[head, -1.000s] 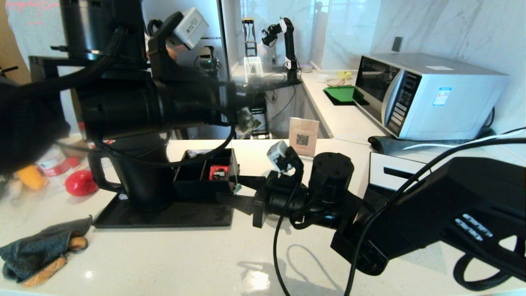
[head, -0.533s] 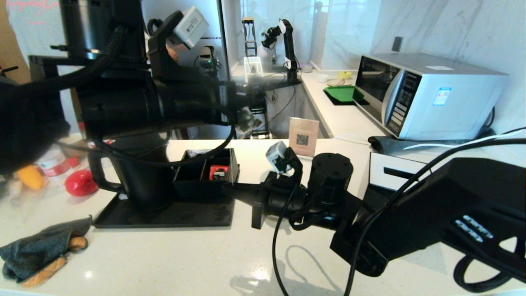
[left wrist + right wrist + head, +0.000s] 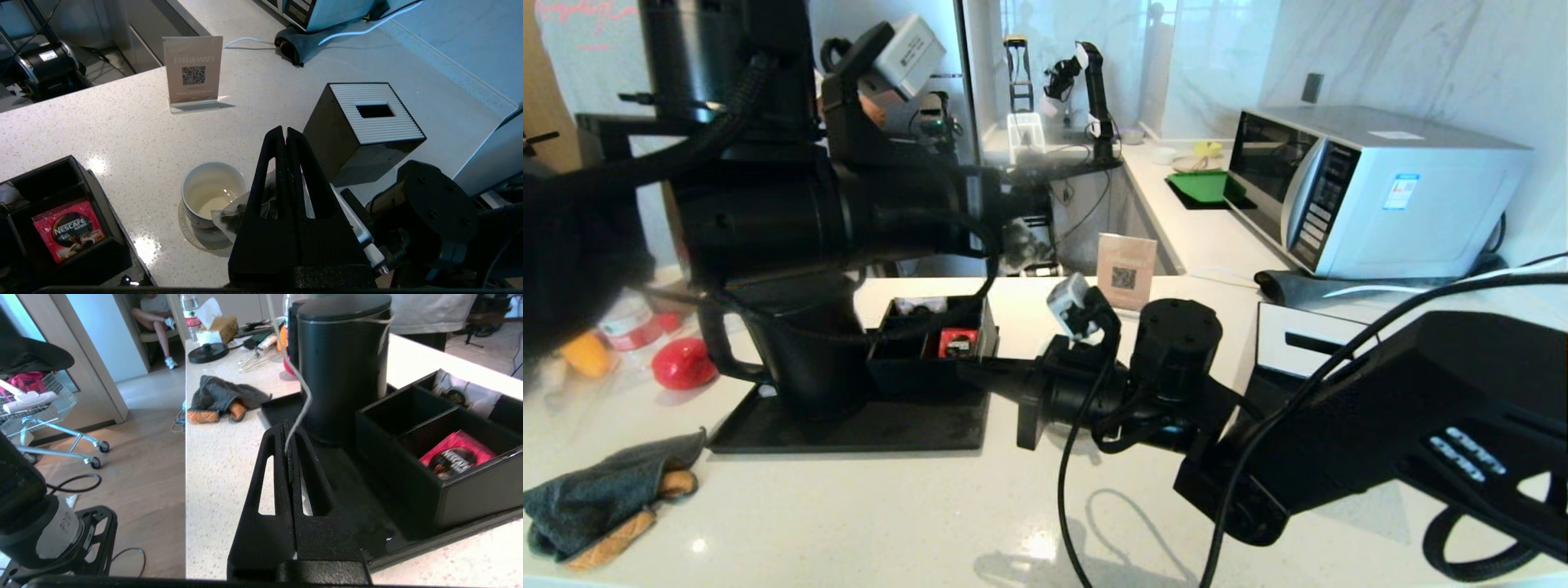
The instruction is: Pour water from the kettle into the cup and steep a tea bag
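**Now: string pinched, bag hanging by the cup**

Clearly clamped together on the tea bag's white string [image 3: 300, 398]: right gripper [image 3: 288, 435], fingers pressed flat, low over the black tray [image 3: 282, 408] at about four o'clock from the kettle [image 3: 341, 363]. Raised above the counter [image 3: 122, 122], tips shut with the tea bag hanging from them: left gripper [image 3: 284, 132]. Just under it, the tea bag [image 3: 235, 214], dangling at the cup's [image 3: 212, 196] five o'clock rim. Inside the cup, pale water [image 3: 212, 200].
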Robot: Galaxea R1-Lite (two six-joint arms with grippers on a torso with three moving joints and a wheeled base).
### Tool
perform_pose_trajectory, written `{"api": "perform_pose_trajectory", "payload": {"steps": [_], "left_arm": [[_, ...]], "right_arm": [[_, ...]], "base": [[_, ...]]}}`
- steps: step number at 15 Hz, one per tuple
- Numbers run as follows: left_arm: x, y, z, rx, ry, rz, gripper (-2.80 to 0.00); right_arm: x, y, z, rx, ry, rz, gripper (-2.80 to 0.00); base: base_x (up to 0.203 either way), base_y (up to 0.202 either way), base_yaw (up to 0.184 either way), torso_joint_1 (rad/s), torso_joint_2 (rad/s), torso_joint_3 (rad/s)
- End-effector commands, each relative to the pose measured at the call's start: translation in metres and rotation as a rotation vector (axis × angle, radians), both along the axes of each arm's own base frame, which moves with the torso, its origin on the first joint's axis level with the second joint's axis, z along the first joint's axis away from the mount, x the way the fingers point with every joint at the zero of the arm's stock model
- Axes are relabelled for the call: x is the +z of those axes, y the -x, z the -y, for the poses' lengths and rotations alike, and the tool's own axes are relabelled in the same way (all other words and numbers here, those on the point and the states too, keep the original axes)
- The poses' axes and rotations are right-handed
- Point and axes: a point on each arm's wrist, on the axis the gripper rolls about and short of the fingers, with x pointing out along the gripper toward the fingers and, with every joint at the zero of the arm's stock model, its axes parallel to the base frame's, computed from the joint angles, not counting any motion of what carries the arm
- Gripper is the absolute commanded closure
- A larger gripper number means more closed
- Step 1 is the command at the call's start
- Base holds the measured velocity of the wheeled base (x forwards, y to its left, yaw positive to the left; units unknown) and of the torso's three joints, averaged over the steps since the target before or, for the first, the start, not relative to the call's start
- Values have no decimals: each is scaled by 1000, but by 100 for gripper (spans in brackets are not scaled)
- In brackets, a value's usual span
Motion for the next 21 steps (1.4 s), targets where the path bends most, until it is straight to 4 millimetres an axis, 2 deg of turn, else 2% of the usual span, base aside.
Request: {"api": "perform_pose_trajectory", "payload": {"steps": [1, 6, 12, 16, 21], "left_arm": [[1, 6, 3, -8, 4, 3, 0], [1, 15, -2, -8, 2, 3, 0], [2, 24, -7, -9, 4, 7, 0], [-6, 34, -7, -28, -11, -11, 0], [-18, 35, -9, -27, -36, -42, 0]], "right_arm": [[9, -5, 1, -7, -27, 26, 0], [26, -21, 11, -52, -50, 52, 0], [36, -36, 29, -109, -63, 69, 0], [50, -44, 33, -129, -81, 92, 0], [68, -55, 36, -150, -101, 118, 0]], "base": [[0, 0, 0, 0, 0, 0], [0, 0, 0, 0, 0, 0], [0, 0, 0, 0, 0, 0], [0, 0, 0, 0, 0, 0], [0, 0, 0, 0, 0, 0]]}}
